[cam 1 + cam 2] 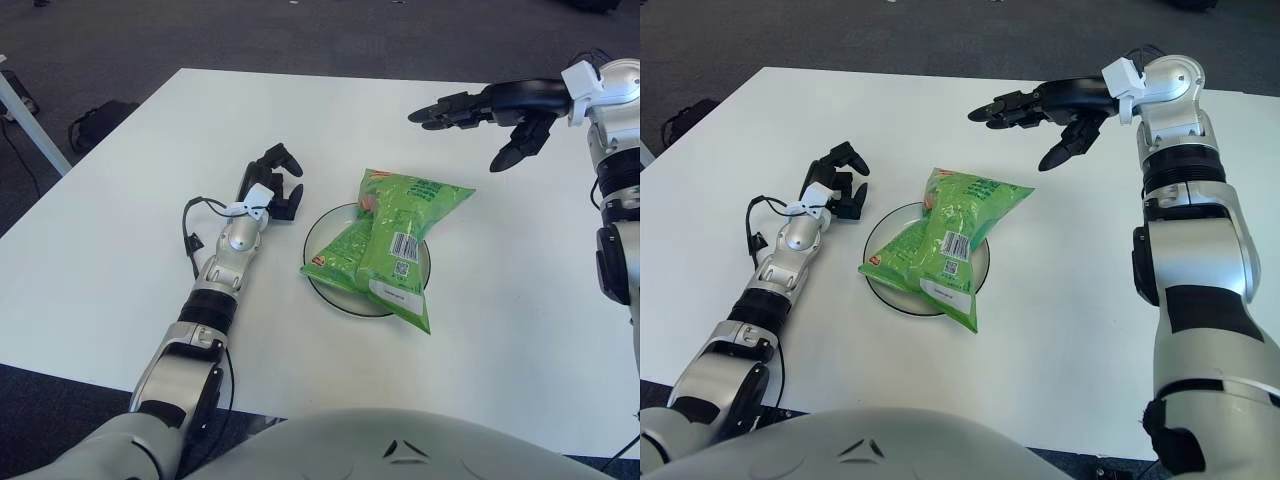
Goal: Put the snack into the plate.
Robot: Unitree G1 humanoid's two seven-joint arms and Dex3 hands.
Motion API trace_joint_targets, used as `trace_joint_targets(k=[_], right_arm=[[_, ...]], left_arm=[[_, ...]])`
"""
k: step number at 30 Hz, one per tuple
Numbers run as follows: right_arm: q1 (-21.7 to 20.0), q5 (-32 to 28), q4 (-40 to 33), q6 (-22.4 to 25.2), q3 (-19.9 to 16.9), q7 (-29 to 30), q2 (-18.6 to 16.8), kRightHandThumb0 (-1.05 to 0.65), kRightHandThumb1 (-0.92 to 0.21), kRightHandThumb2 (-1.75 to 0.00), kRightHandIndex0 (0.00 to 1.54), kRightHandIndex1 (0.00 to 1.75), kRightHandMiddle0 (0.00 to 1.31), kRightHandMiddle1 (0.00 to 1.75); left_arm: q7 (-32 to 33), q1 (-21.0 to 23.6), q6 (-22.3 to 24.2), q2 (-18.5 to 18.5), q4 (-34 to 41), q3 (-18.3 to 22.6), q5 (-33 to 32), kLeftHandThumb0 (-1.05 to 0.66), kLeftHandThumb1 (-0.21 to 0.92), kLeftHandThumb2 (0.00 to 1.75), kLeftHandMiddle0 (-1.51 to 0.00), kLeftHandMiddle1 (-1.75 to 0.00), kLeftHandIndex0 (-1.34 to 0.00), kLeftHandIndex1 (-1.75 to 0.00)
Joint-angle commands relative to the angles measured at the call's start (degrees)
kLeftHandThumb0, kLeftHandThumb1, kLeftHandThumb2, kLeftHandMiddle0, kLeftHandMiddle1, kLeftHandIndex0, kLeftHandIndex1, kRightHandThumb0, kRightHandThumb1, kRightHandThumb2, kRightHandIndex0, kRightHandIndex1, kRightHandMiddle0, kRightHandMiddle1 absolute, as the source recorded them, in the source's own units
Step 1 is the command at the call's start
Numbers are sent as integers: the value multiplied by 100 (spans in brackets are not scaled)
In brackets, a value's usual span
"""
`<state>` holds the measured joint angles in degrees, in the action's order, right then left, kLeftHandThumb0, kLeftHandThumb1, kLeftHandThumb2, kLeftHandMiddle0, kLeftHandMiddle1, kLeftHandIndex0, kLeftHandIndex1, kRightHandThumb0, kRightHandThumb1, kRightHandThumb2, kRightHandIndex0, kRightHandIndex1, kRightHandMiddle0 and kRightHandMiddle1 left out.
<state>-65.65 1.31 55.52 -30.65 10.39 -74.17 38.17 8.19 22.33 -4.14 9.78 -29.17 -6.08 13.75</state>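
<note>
A green snack bag lies across a round white plate with a dark rim at the middle of the white table; its ends overhang the rim at the upper right and lower right. My right hand hovers above the table to the upper right of the bag, fingers spread, holding nothing. My left hand shows just left of the plate, fingers loosely curled and empty.
The white table stretches wide on all sides of the plate. A thin black cable loops beside my left forearm. Dark floor and a black bag lie beyond the table's left edge.
</note>
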Motion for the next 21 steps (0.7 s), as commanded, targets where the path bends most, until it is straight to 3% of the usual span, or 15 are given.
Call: trace_joint_targets(k=[1,6,9,11,12,14,16,17,21], right_arm=[[84,228,-237,243,-96,613,106,-105,-82,-24,0,0,0,0],[667,290,-667,528,-382,1584,161,-100,-77,-22,0,0,0,0],[855,355,-877,695,-457,1974,182,-94,-64,-42,0,0,0,0],[1208,341,-1134,1310,-687,2731,41,-87,-55,-55,0,0,0,0],[1336,316,-1256,1566,-776,2995,-26,-77,-45,-69,0,0,0,0],[1549,219,-1491,1934,-926,3392,-171,-62,-30,-90,0,0,0,0],[1822,79,-1773,2258,-1129,3878,-393,-50,-23,-102,4,3,0,5],[1952,23,-1915,2402,-1223,4109,-499,-48,-22,-104,7,6,0,9],[2351,-69,-2438,2820,-1513,4916,-845,-44,-24,-107,3,48,0,27]], left_arm=[[-230,-364,255,2,-341,-82,16,-52,21,144,-127,-175,-69,-175],[-207,-361,217,-5,-358,-80,28,-52,21,145,-127,-175,-70,-175],[-194,-357,202,-6,-364,-85,40,-52,21,145,-127,-175,-70,-175],[-177,-358,190,3,-368,-106,74,-52,21,145,-127,-175,-70,-175],[-172,-356,187,8,-374,-113,87,-52,21,144,-127,-175,-70,-175],[-170,-351,192,14,-381,-124,106,-52,22,144,-128,-175,-69,-175],[-164,-347,203,18,-384,-137,131,-52,22,143,-128,-175,-69,-175],[-159,-344,206,21,-387,-143,141,-52,22,143,-128,-175,-69,-175],[-140,-336,216,31,-391,-169,177,-51,23,142,-129,-175,-68,-175]])
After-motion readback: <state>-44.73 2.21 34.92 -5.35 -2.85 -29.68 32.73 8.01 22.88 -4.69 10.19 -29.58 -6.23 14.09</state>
